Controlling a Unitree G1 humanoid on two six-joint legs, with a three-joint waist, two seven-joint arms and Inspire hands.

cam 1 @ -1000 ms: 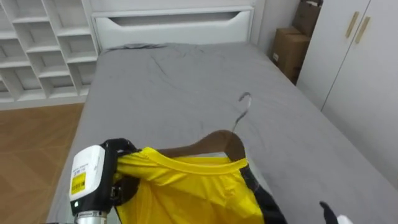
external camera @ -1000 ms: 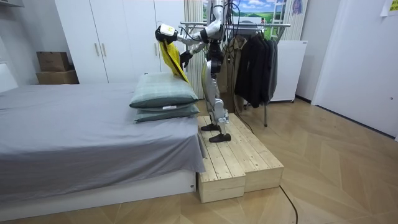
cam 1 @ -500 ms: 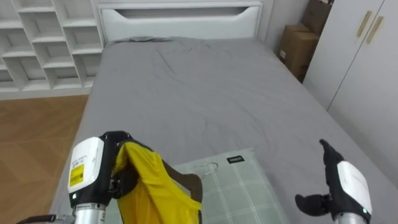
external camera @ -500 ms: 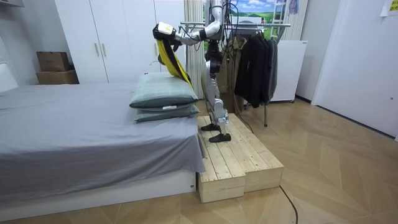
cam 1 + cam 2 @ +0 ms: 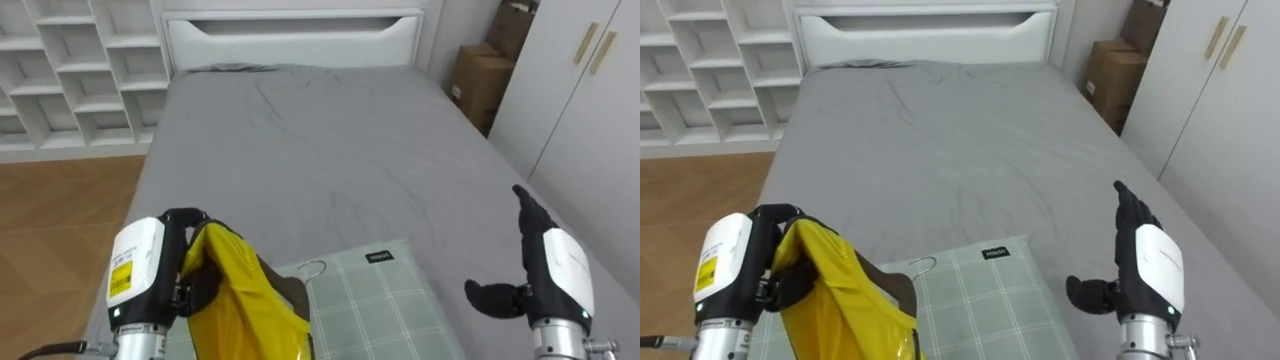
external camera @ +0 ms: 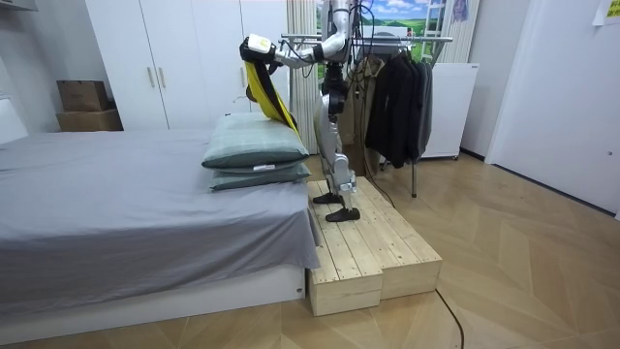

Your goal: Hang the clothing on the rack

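Both raised, left hand [image 5: 197, 289] seemingly gripping garment [image 5: 243, 303]

Your left hand [image 5: 148, 272] wears a glossy white shell with a yellow label on its back, and there's a silver ribbed wrist below. Your right hand [image 5: 553, 272] has the same white casing, with slim black fingers [image 5: 523, 203]. In the room view you've got silver-grey legs, black feet and dark cables at the torso.
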